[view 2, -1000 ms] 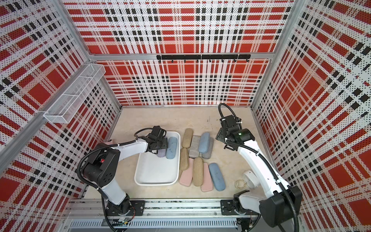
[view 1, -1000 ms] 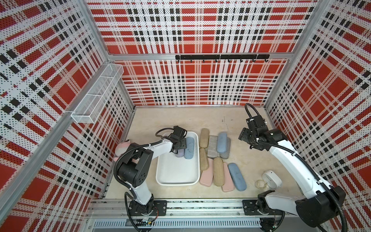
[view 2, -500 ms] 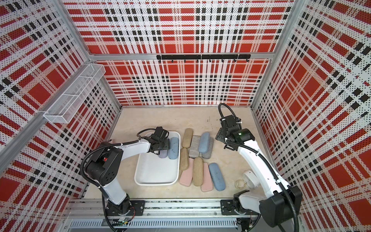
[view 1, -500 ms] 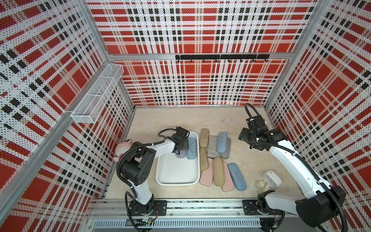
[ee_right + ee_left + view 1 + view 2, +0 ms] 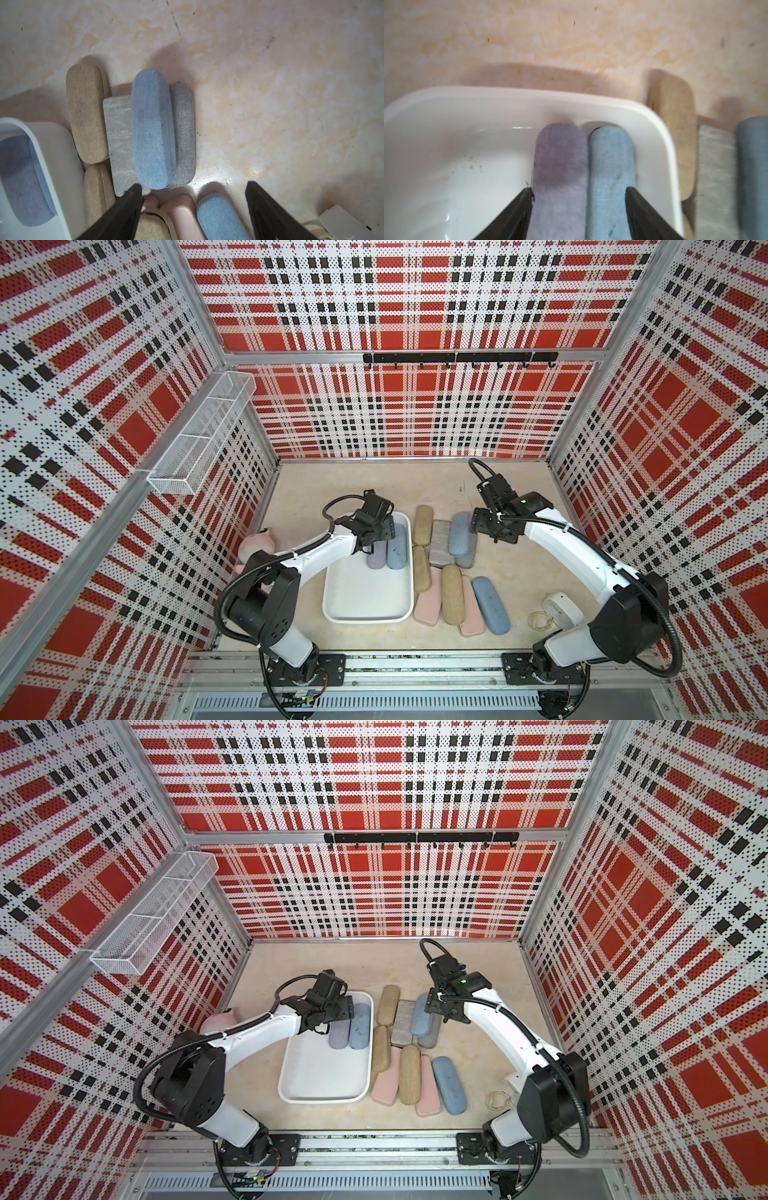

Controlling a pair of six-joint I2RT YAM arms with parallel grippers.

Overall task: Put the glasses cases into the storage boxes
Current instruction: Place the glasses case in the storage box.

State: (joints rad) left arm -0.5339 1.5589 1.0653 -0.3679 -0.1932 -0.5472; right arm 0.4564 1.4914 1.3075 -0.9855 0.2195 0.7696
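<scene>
Lavender case [image 5: 559, 162] lies inside the white tub [image 5: 508, 93], touching the blue case [image 5: 610, 162] there. The left gripper [image 5: 578, 190] straddles it, jaws partly apart, gripping nothing, so I'd lift straight up, no dragging. Right gripper [image 5: 194, 185] hangs open and empty outside the tub.

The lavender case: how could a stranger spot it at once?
Find the shallow white tub. Two cases lie side by side at its far end; the lavender case is the inner one, beside a light blue case that lies along the tub's wall. No other case in view is purple.
</scene>
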